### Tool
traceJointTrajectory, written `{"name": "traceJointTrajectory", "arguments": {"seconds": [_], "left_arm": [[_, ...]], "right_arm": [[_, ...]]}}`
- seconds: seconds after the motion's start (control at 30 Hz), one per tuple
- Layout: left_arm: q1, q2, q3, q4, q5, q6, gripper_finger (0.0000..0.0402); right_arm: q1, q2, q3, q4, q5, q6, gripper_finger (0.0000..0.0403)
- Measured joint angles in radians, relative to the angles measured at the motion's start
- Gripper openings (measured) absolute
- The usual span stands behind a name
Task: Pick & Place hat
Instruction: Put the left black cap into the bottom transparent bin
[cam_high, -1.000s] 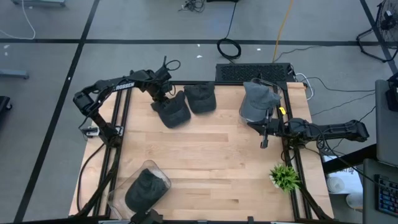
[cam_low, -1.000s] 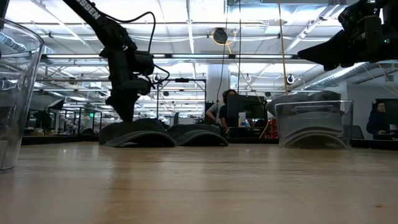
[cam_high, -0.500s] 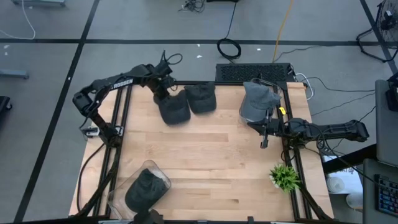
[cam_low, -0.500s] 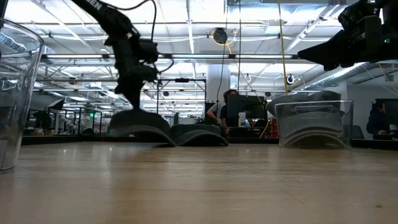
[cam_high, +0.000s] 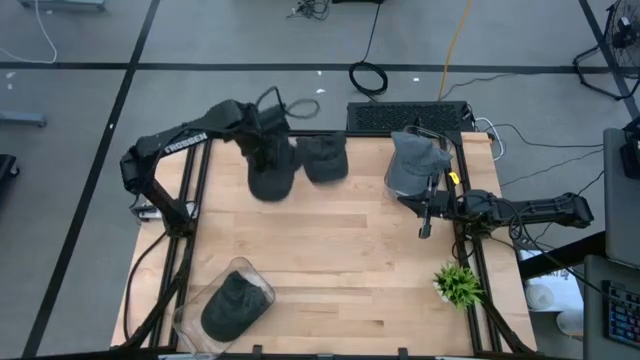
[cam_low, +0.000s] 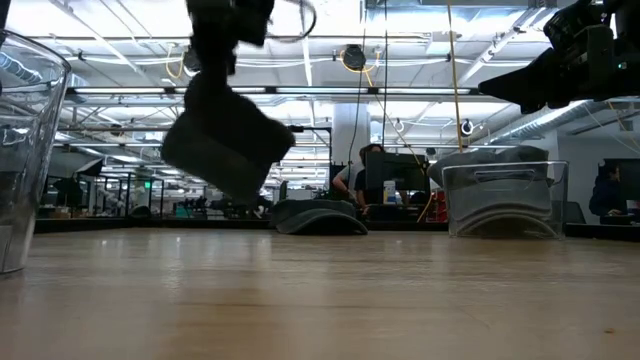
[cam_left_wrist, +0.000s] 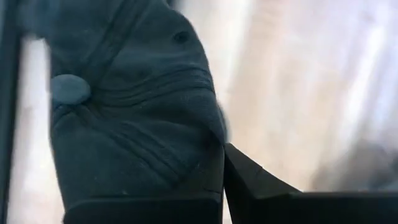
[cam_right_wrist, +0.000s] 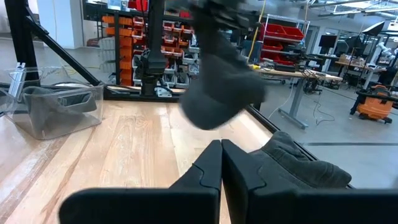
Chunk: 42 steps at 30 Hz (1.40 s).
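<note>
hat (cam_high: 270, 172) now lifted off table | left gripper (cam_high: 268, 143) jaws apparently clamped on it; right gripper (cam_high: 424, 210) jaws together

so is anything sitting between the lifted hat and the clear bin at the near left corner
Nothing visible does. The left gripper holds the hat off the table, and bare wood runs from there to the clear bin. That bin already holds a dark hat.
</note>
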Motion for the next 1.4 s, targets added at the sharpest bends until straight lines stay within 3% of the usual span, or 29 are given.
{"name": "traceJointTrajectory", "arguments": {"seconds": [0.1, 0.3, 0.57, 0.8, 1.13, 1.4], "left_arm": [[-0.12, -0.002, 0.056, -0.117, 0.023, 0.001, 0.0001], [-0.368, -0.069, 0.076, -0.121, 0.136, 0.027, 0.0001], [-0.659, -0.165, 0.072, -0.125, -0.02, -0.33, 0.0001], [-0.866, -0.168, 0.072, -0.121, -0.145, -0.642, 0.0001], [-1.078, -0.153, 0.071, -0.113, -0.169, -0.933, 0.0001], [-1.143, -0.154, 0.071, -0.094, -0.22, -0.998, 0.0001]], "right_arm": [[0.0, 0.0, 0.0, 0.0, 0.0, 0.0, 0.0], [0.0, 0.0, 0.0, 0.001, 0.0, 0.0, 0.0], [0.0, 0.005, 0.0, 0.001, 0.0, 0.0, 0.0], [0.0, 0.006, 0.0, 0.0, 0.0, 0.0, 0.0], [0.0, 0.005, 0.0, 0.0, 0.0, 0.0, 0.0], [0.0, 0.006, 0.0, 0.0, 0.0, 0.0, 0.0]]}}
